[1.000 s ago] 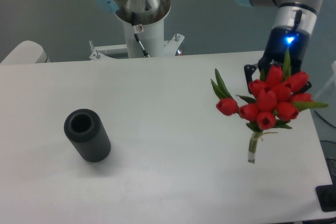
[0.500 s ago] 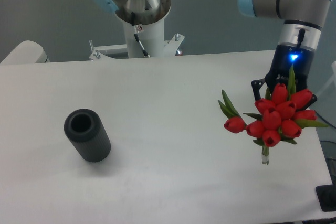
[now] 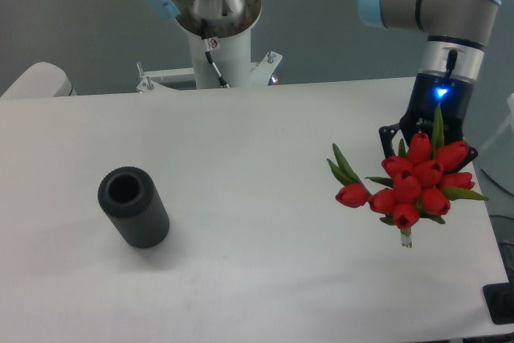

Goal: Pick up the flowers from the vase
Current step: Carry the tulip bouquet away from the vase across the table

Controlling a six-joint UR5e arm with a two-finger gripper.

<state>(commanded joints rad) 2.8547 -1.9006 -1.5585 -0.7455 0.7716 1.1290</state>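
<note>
- Red tulip buds mark the flowers, which hang in the air at the far right of the tabletop, well apart from the vase and entirely out of it.
- You have the bunch held by the gripper, whose dark body sits just behind and above the blooms; the buds hide the fingers, so you cannot tell how far they are closed, though the flowers hanging free off the tabletop suggest they are clamped on the bunch.
- Judge the lift as essentially done: the short bound stems point down and their tip appears to float above the white surface with nothing under it.
- Keep the grip steady and avoid any quick swing, because the blooms are top-heavy and one bud sticks out on the vase side with its leaf, so a jerk could twist the bunch in the hold.
- Mind the near right edge of the tabletop; the bouquet is close to it, so carry any further motion upward or back toward the vase rather than outward.
- Note the arm's pose: the wrist comes down at a strong slant from the upper right, a blue light glowing on it just above the gripper.
- Leave the vase alone; it stands far to the left of the flowers, its round mouth open.
</note>
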